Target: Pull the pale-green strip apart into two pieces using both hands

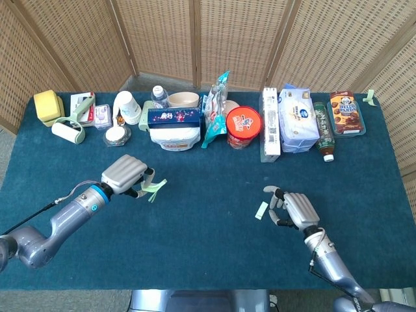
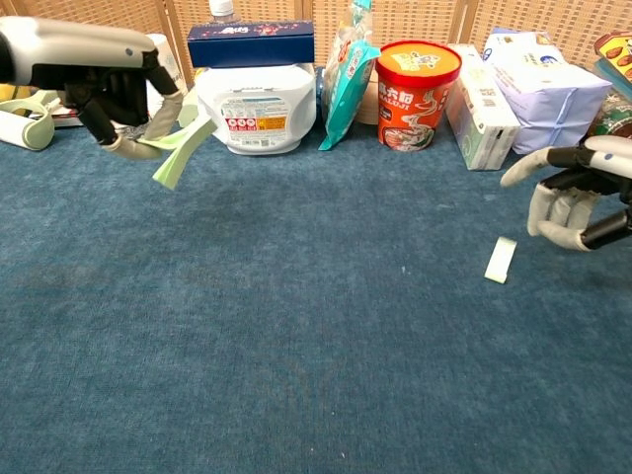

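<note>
The pale-green strip is in two pieces. My left hand [image 1: 123, 174] [image 2: 117, 97] hovers over the left part of the blue cloth and pinches the longer piece [image 1: 154, 188] [image 2: 179, 156], which dangles from its fingers. The short piece [image 1: 260, 210] [image 2: 501, 260] lies flat on the cloth. My right hand [image 1: 296, 209] [image 2: 576, 194] is just to the right of it, low over the cloth, fingers apart and holding nothing.
A row of goods lines the table's far edge: a white tub [image 1: 173, 136] under a blue box, a teal snack bag [image 1: 215, 110], a red noodle cup [image 1: 244, 127], cartons, a tissue pack [image 1: 298, 118], a bottle, and a lint roller [image 1: 68, 127].
</note>
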Robot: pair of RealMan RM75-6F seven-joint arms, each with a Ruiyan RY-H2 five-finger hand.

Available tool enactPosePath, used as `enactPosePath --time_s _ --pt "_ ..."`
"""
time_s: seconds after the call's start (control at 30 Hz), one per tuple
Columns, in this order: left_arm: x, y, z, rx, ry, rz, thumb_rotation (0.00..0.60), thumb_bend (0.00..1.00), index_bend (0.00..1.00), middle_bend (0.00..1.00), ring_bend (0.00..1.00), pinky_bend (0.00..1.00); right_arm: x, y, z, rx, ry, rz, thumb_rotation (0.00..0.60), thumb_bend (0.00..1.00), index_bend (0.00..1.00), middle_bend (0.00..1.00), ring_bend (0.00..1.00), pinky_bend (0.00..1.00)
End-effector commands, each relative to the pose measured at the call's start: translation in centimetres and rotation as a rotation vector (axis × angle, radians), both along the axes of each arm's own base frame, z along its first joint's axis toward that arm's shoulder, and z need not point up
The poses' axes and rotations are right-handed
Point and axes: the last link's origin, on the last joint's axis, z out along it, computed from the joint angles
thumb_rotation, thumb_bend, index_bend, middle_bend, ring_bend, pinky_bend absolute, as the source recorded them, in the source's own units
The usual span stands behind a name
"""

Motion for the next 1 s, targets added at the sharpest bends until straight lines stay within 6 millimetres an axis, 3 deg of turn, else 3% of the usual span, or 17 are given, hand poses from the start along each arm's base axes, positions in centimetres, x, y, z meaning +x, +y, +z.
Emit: enactPosePath --time_s 0.03,0.37,0.53,0.67,0.8,1.0 --pt "-0.3 -0.1 0.1 0.008 0.004 -0.004 0.600 0.41 0.63 1.00 1.00 1.00 -0.4 0.3 0.4 -0.011 -0.006 -0.007 0.600 0.47 0.13 0.40 0.35 0.44" --pt "-0.4 -0.5 -0.3 0.032 0.019 -0.031 0.600 0.40 0.58 1.00 1.00 1.00 -1.3 0.6 2.4 -0.071 -0.038 -0.017 0.600 0.47 0.11 0.34 0.30 0.42" --pt "-0.8 -0.9 -1.0 0.024 0.044 -0.029 0.600 0.37 0.49 0.98 0.99 1.00 -1.4 0.7 2.8 -0.076 -0.042 -0.012 0.600 0.47 0.10 0.32 0.27 0.38" --pt "-1.0 -1.2 -1.2 0.029 0.055 -0.023 0.548 0.30 0.39 0.81 0.81 0.98 -1.4 0.8 2.8 -0.076 -0.043 -0.011 0.600 0.47 0.10 0.31 0.25 0.35" --pt "-1.2 -1.4 -1.4 0.038 0.051 -0.015 0.462 0.24 0.26 0.55 0.56 0.79 -1.4 0.7 2.9 -0.078 -0.043 -0.009 0.600 0.47 0.10 0.30 0.25 0.35" --pt "-1.2 -1.8 -1.6 0.050 0.030 -0.003 0.396 0.21 0.18 0.36 0.37 0.63 -1.4 0.7 3.2 -0.084 -0.042 -0.010 0.600 0.47 0.09 0.30 0.25 0.35"
